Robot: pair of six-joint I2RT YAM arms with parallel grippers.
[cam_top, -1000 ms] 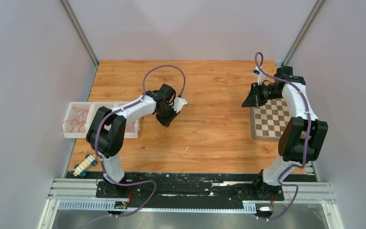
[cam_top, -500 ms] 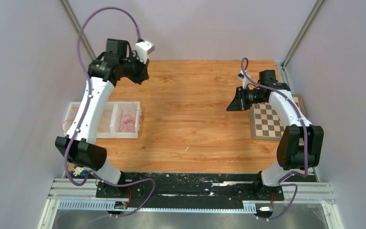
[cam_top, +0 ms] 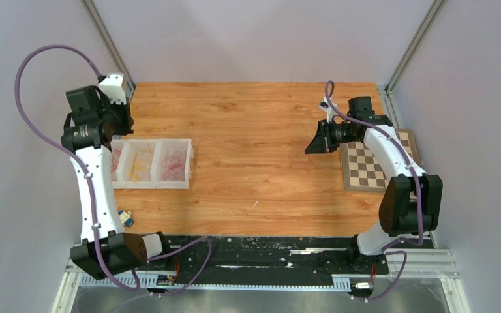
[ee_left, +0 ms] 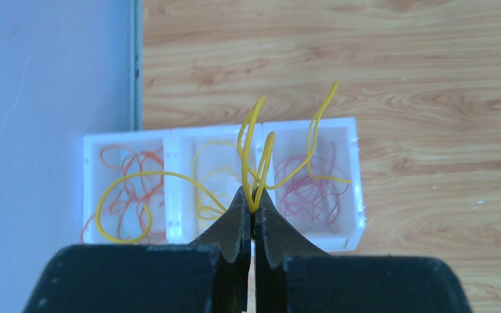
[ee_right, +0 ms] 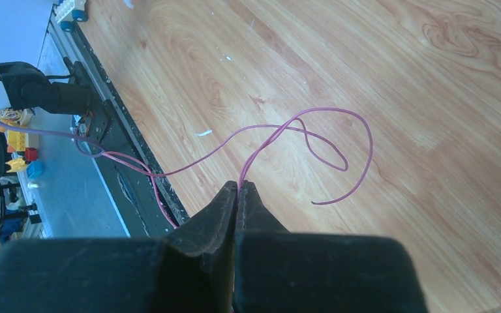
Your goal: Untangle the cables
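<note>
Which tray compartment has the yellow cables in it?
The middle compartment of the white tray: yellow cables lie in it. The left compartment holds orange-red cables, the right compartment pinkish-red cables.

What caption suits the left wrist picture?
Left hand pinches a yellow cable, white three-part tray beyond.

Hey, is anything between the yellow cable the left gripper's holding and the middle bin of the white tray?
Nothing visible is in the way. The left gripper holds the yellow cable in the air near the white tray, whose middle compartment stands open on top.
</note>
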